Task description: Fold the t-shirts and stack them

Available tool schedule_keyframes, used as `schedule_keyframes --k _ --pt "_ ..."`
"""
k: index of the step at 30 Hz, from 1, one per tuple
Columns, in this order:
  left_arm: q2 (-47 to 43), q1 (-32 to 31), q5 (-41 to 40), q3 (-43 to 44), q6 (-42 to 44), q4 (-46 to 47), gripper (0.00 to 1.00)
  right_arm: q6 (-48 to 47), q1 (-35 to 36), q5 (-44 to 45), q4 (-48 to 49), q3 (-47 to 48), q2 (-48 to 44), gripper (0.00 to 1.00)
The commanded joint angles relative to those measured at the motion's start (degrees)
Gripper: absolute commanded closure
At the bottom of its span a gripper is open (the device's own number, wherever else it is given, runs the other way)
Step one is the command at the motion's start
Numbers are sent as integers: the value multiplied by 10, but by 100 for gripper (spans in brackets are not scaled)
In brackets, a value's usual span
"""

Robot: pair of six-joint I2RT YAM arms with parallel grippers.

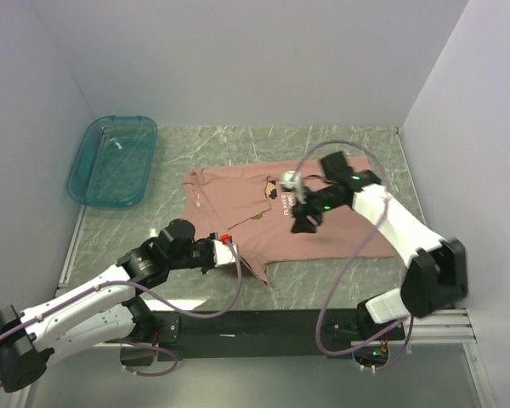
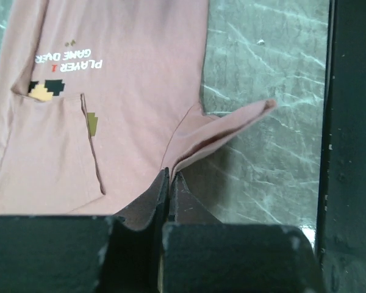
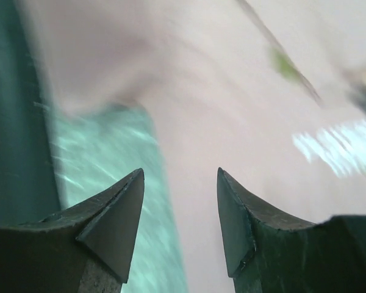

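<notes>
One dusty-pink t-shirt (image 1: pixel 234 197) lies spread on the marble table, with its pixel-art print and white text (image 2: pixel 70 60) facing up. My left gripper (image 1: pixel 232 248) is at the shirt's near left edge. In the left wrist view it (image 2: pixel 169 176) is shut on a fold of the pink fabric, and a sleeve flap (image 2: pixel 232 125) stands lifted beside it. My right gripper (image 1: pixel 302 224) hovers over the middle of the shirt. In the right wrist view it (image 3: pixel 180 177) is open and empty, over the shirt's edge (image 3: pixel 232 110); that view is blurred.
A teal translucent tray (image 1: pixel 112 160) stands at the back left on the marble table (image 1: pixel 238 140). White walls close in the left, back and right sides. A black rail (image 2: pixel 354 152) runs along the table's near edge.
</notes>
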Motion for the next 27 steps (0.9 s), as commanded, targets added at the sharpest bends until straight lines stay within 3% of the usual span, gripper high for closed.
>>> schedule_keyframes --k 1,4,5,8,11,17,22,27 --pt "-45 -5 6 9 6 -18 99 -84 -98 86 -51 -67 -109 42" --pt "-72 -6 10 -7 0 -5 99 -215 -178 135 -79 -112 -182 42" --pt "-77 -6 12 -11 -3 3 99 -277 -235 148 -99 -133 -196 42" --pt "-78 -7 20 -13 -11 6 99 -381 -342 183 -136 -159 -220 42" --pt "-69 -7 22 -11 -10 5 99 -430 -391 215 -151 -181 -213 44" --pt "-77 -8 21 -13 -10 4 99 -436 -420 298 -53 -259 -203 48" --pt "-88 -8 24 -17 -8 4 99 -416 -426 332 12 -269 -166 55" --pt "-90 -8 27 -19 -3 4 99 -414 -437 351 65 -286 -157 54"
